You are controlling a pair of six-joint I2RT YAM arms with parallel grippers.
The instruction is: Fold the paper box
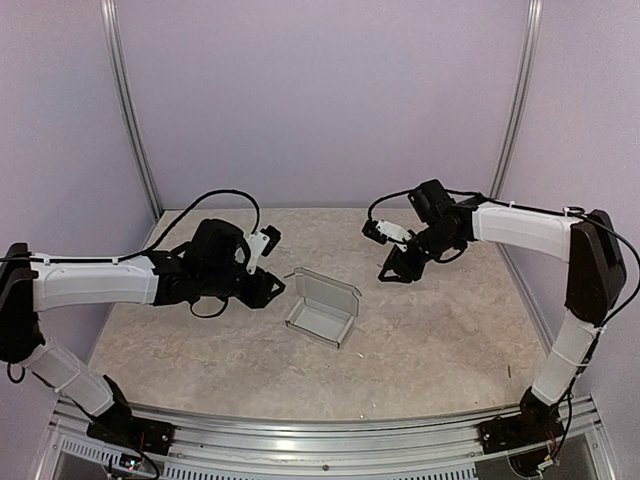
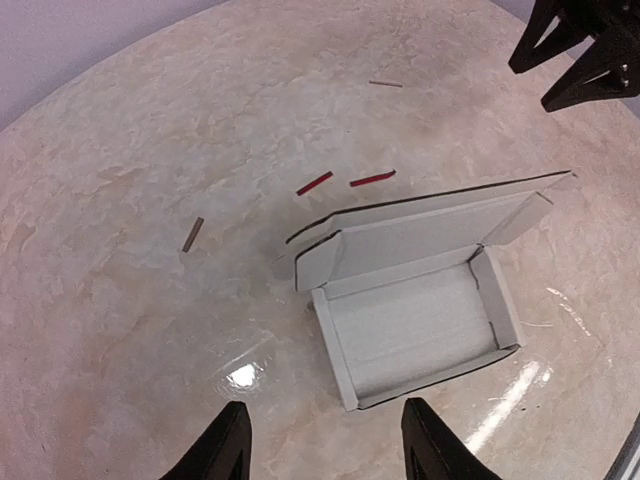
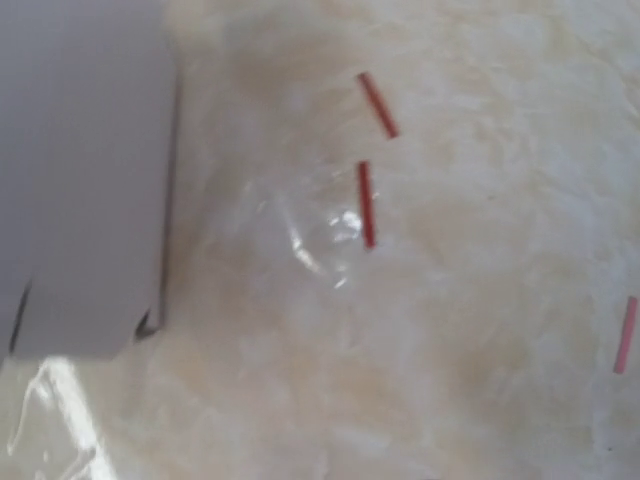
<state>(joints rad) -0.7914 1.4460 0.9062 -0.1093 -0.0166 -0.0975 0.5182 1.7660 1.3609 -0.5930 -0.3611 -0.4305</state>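
Lilac walls (image 1: 320, 100) close in a marbled beige table (image 1: 450, 340), and two arms reach over it from the near edge. One paper box (image 1: 322, 310) sits near the middle of the table, between the two grippers and touching neither. It stands as a shallow open tray with its lid flap raised along the far side. A small side flap sticks out at each end of the lid.

The left gripper (image 2: 330, 450) hovers just beside the box's near-left corner. Its two black fingers are spread wide with only bare table between them. The right gripper (image 1: 395, 275) hangs over the table to the right of the box and beyond it, its fingers also parted and holding nothing.

The left wrist view shows four small scraps on the table beyond the box: two red strips (image 2: 314, 183) side by side close to the lid, and two brownish slivers (image 2: 193, 233) farther off. The right wrist view, which is blurred, shows three red strips (image 3: 366, 204) beside a pale grey card face that seems to be part of the box.
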